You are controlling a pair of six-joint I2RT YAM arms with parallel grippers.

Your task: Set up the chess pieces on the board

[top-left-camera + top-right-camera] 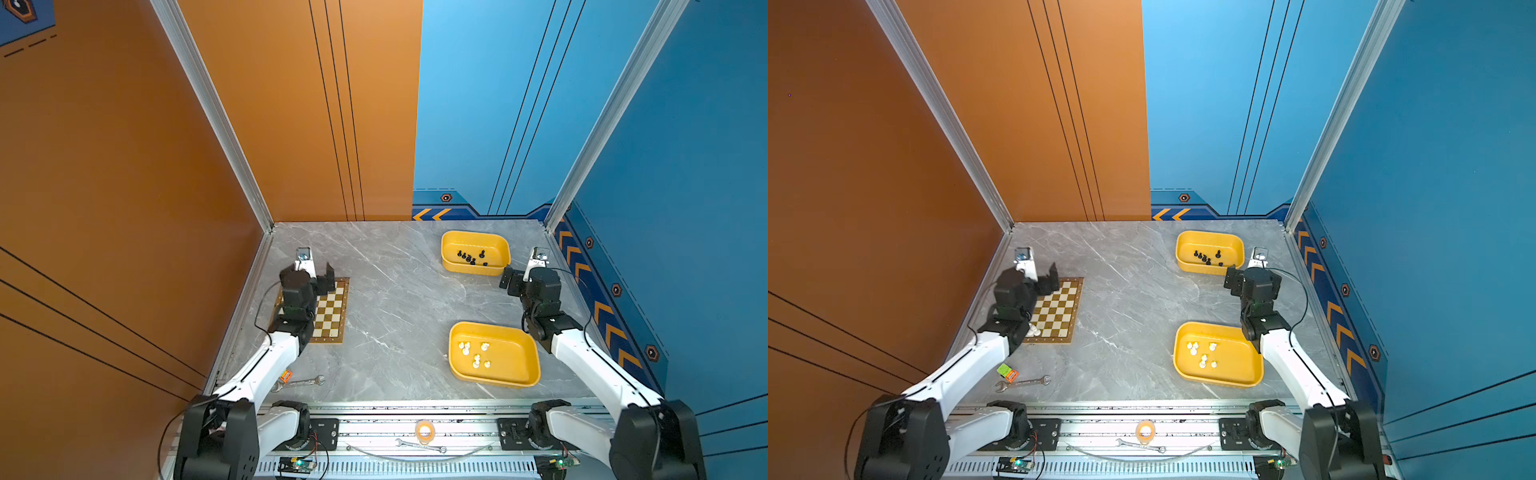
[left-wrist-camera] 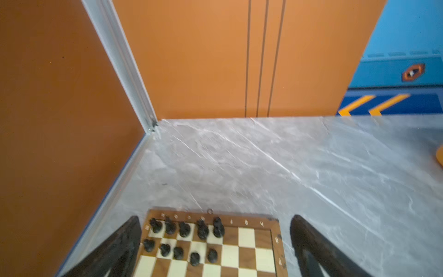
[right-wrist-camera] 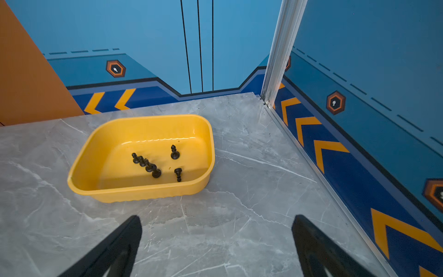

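The board (image 1: 335,308) (image 1: 1064,307) lies at the table's left, partly under my left arm. Several black chess pieces (image 2: 184,229) stand in two rows on the board's (image 2: 247,251) far edge. A few white pieces (image 1: 1034,330) show at its near edge. My left gripper (image 1: 316,277) (image 2: 215,217) hangs open above the far rows, holding nothing. More black pieces (image 1: 471,257) (image 3: 153,165) lie in the far yellow tray (image 1: 451,243) (image 3: 81,167). Several white pieces (image 1: 473,353) lie in the near yellow tray (image 1: 519,361). My right gripper (image 1: 508,280) (image 3: 215,217) is open and empty over bare table, just short of the far tray.
A wrench (image 1: 299,382) and a small orange and green object (image 1: 1007,372) lie near the left arm's base. A tape roll (image 1: 424,430) and another wrench (image 1: 419,445) rest on the front rail. Orange and blue walls enclose the table on three sides.
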